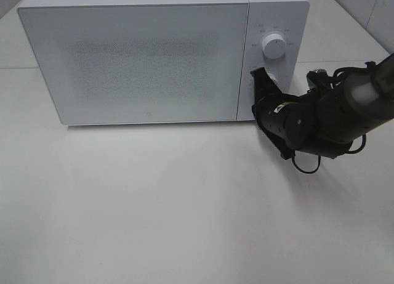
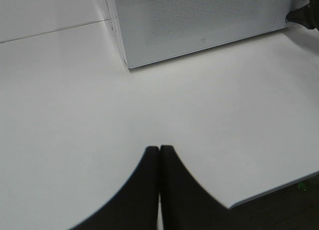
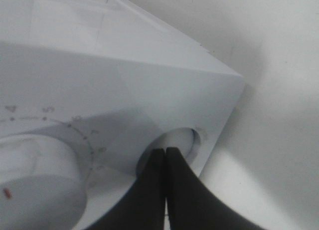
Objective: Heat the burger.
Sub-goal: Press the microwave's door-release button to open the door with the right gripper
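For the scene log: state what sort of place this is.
Probably a lab bench staged as a kitchen: a white microwave, door closed, on a plain white table, with tiles behind and the right gripper at its control panel.

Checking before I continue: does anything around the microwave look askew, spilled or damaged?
Nothing stands out. The microwave stands with its door shut, the table shows no spill, and the right gripper, shut, points at a round control. The burger is not in view.
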{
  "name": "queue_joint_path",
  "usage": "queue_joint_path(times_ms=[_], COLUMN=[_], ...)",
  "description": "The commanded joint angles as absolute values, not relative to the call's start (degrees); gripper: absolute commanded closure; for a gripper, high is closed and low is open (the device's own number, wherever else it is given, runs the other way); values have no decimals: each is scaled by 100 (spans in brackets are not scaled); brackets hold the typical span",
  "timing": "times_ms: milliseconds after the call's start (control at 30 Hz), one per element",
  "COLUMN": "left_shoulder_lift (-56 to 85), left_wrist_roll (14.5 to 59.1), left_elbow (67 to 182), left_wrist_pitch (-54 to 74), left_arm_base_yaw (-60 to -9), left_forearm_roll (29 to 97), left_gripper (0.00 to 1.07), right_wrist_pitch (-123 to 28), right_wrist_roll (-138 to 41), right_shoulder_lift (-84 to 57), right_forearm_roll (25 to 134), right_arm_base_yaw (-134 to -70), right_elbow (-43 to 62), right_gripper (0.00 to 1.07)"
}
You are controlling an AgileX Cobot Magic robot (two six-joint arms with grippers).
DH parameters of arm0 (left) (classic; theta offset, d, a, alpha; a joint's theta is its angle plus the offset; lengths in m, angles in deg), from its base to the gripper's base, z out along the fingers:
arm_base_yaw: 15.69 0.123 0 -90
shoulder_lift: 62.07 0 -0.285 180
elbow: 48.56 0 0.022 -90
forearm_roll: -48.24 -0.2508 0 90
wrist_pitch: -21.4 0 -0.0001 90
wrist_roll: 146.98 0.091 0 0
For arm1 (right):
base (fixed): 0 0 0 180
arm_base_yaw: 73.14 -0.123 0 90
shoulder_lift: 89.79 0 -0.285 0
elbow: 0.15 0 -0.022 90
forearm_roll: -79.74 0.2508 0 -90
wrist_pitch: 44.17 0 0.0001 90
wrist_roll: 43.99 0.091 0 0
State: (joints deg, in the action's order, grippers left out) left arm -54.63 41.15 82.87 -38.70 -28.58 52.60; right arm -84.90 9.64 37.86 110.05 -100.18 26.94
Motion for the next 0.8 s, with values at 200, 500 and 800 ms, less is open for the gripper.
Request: queue_joint_path(times_ms=[200, 500, 800], left_shoulder_lift=[-5572, -5572, -5572], left_wrist_roll=[4098, 4098, 4098], left_elbow=[8264, 8264, 8264], left_wrist_pitch=[-3784, -3784, -3784], left_arm_base_yaw=[-2841, -2841, -2841], left_forearm_roll=[5312, 5312, 5312], left_gripper=[106, 106, 106], right_wrist_pitch=[-9659, -9665, -9567], right_wrist_roll=[1056, 1119, 1050], right_shoulder_lift=[3952, 4015, 4015], right_forearm_roll=[10759, 10718, 10759], right_arm_base_yaw=[-9961, -9961, -9961], right_elbow=[2384, 2178, 2069], right_gripper=[107, 107, 107])
